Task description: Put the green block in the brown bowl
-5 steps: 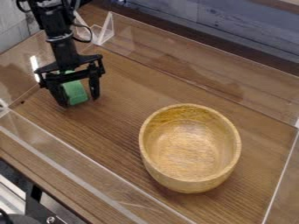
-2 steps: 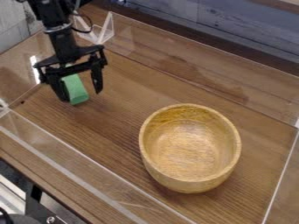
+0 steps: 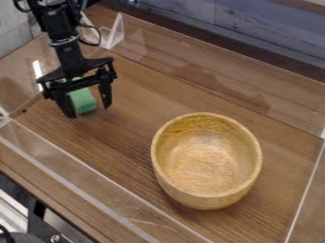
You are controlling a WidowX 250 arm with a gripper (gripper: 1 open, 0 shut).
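The green block (image 3: 84, 100) lies on the wooden table at the left, slightly tilted. My gripper (image 3: 83, 102) points straight down over it, open wide, with one black finger on each side of the block. I cannot tell whether the fingers touch the block. The brown bowl (image 3: 203, 118) stands upright and empty at the lower right, well apart from the gripper and the block.
Low clear plastic walls (image 3: 76, 176) ring the wooden tabletop (image 3: 191, 81). A clear upright panel (image 3: 114, 33) stands behind the arm at the top left. The table's front edge and dark hardware run along the lower left.
The gripper has lowered slightly, still straddling the green block. Its jaws stayed wide. The bowl has not moved.
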